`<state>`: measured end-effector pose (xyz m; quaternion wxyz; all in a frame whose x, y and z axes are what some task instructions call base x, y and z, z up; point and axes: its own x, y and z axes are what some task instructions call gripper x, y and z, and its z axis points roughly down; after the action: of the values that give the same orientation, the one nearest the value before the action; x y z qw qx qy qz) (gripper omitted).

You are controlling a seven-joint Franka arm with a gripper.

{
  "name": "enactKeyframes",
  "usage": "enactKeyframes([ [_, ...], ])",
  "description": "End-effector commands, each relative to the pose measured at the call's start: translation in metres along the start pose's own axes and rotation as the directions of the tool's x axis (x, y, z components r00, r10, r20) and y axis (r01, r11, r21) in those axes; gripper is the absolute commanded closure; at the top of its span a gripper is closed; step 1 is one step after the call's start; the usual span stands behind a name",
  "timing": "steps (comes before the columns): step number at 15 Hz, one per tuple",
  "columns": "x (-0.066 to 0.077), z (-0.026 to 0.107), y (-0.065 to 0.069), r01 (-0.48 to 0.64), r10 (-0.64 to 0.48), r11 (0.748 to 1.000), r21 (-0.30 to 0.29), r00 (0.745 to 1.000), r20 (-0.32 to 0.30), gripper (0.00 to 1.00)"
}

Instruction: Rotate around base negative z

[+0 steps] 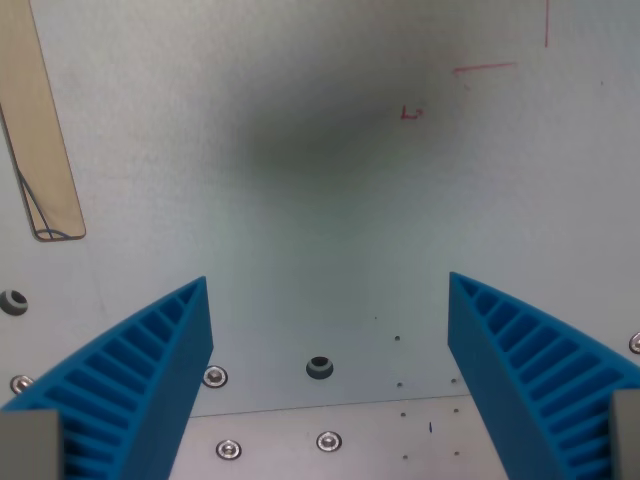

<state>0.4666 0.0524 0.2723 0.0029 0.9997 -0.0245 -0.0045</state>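
In the wrist view my gripper (pixel 328 285) looks straight down at a pale grey metal table top (pixel 330 200). Its two blue ribbed fingers (pixel 150 370) rise from the bottom corners, one at the wrist view's left and one at the wrist view's right. They stand wide apart and nothing lies between them. A soft dark shadow falls on the table above the fingers.
A beige strip (pixel 40 120) runs down the wrist view's left edge. Thin red marks (pixel 485 68) are drawn at the upper right. Several screws (pixel 214 377) and a dark hole (pixel 319 366) sit along a panel seam near the bottom.
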Motion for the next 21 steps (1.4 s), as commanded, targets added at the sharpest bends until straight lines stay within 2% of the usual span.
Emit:
enactKeyframes([
  [1, 0.0002, -0.0017, 0.0002, -0.014, 0.014, 1.000, 0.001, 1.000, -0.004, 0.00],
  [11, 0.0002, -0.0017, 0.0002, -0.147, 0.147, 0.989, 0.002, 0.989, -0.003, 0.00],
  [21, 0.0002, -0.0017, 0.0002, -0.277, 0.277, 0.961, 0.004, 0.961, -0.002, 0.00],
])
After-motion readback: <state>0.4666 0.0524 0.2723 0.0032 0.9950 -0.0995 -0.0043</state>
